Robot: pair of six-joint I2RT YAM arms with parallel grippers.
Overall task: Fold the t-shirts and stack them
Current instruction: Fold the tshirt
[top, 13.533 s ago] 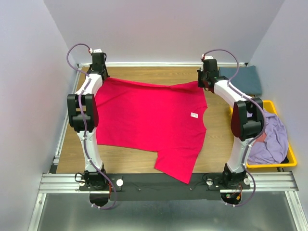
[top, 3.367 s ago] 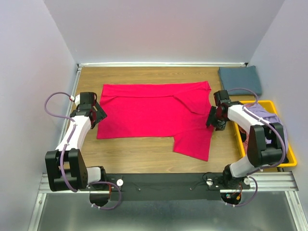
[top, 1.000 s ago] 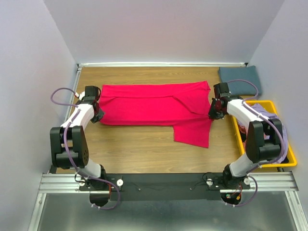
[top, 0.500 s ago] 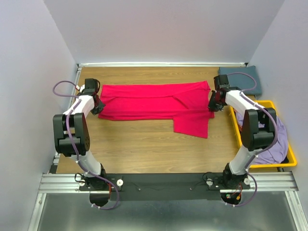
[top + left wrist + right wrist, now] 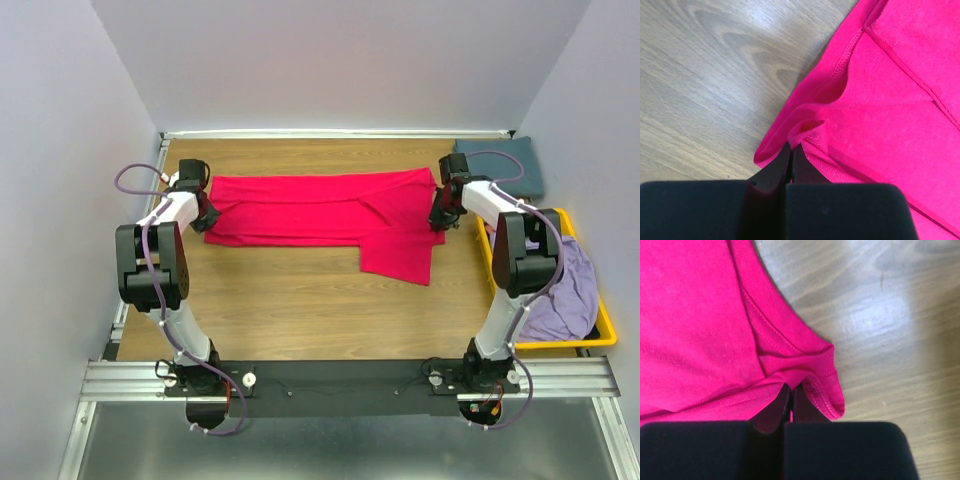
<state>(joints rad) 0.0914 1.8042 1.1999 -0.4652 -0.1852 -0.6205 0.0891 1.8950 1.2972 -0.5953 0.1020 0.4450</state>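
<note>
– While both pincers were clamped on the crimson-pink soft cloth t-shirt (image 5: 300, 210), how should the fold have been run?

– The left gripper (image 5: 791, 147) pinched a hem corner at its tips, and the right gripper (image 5: 791, 390) pinched a stitched edge likewise. The shirt lay stretched between them on the wooden table (image 5: 300, 300), one flap just beside the right gripper. Recommended procedure was to move both in step, hold even tension, lay edge on edge, then release together.

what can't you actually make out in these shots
- Top view: what lies under the lavender shirt in the yellow bin; the shirt and the right arm cover it.
- Left wrist view: how many layers of the crimson t-shirt the left gripper pinches; its shut jaws hide them.
- Right wrist view: same for the right gripper.
</note>
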